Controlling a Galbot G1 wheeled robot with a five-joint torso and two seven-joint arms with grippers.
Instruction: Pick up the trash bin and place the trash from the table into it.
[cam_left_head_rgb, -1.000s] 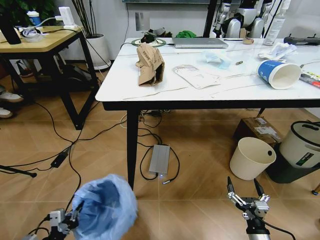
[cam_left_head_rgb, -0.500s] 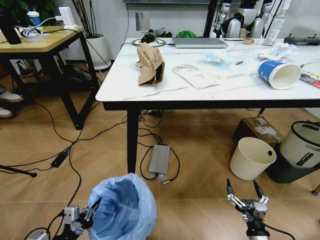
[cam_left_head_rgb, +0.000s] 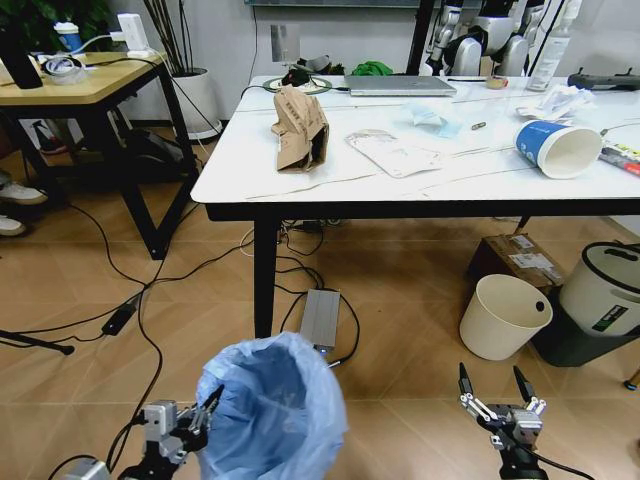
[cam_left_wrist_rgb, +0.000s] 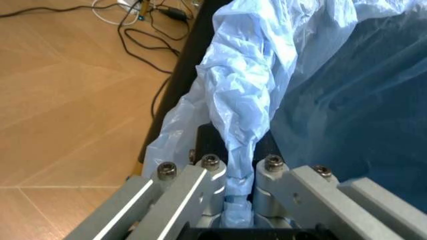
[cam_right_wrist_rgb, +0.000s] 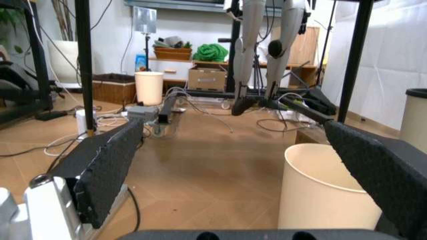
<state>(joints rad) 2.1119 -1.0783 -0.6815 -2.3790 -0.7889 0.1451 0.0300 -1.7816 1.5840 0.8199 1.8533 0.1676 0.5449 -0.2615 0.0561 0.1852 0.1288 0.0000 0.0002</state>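
The trash bin (cam_left_head_rgb: 272, 410), lined with a crinkled light-blue bag, hangs low at the front left, with my left gripper (cam_left_head_rgb: 200, 425) shut on its rim. In the left wrist view the bag's bunched rim (cam_left_wrist_rgb: 243, 130) is pinched between the fingers (cam_left_wrist_rgb: 200, 185). My right gripper (cam_left_head_rgb: 497, 392) stands open low at the front right with nothing in it. On the white table (cam_left_head_rgb: 250, 175) lie a crumpled brown paper bag (cam_left_head_rgb: 301, 128), a flat clear package (cam_left_head_rgb: 393, 152), a blue paper cup (cam_left_head_rgb: 557, 148) on its side and a white tissue wad (cam_left_head_rgb: 557, 101).
A plain cream bin (cam_left_head_rgb: 503, 316) and a white bucket with black rim (cam_left_head_rgb: 604, 287) stand on the floor at the right. A grey power unit (cam_left_head_rgb: 319, 318) and cables lie under the table beside its black leg (cam_left_head_rgb: 264, 290). A wooden desk (cam_left_head_rgb: 75, 85) stands far left.
My left gripper has carried the trash bin to the right and a little toward the table. The right gripper has sunk slightly and stays open.
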